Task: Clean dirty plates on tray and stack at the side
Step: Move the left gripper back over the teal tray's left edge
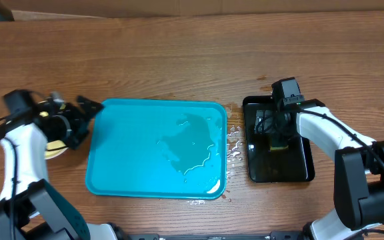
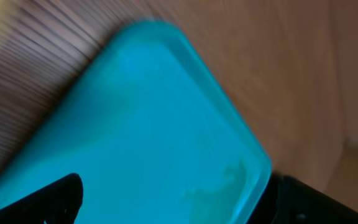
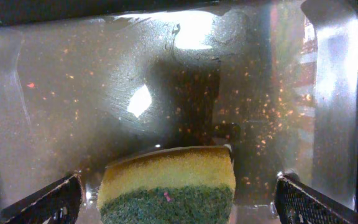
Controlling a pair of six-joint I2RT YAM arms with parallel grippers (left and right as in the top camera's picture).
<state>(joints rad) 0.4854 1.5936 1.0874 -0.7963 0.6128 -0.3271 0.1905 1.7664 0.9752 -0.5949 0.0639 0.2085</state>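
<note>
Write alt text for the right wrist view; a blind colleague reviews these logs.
A yellow sponge with a green scrub face lies in the wet black tray, between the fingers of the open right claw. Orange specks dot the tray's floor.

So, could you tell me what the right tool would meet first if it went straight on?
Most likely the yellow-and-green rectangular sponge, lying ahead between the open fingers of the right tool in the wet black rectangular tray, though depth is unclear.
</note>
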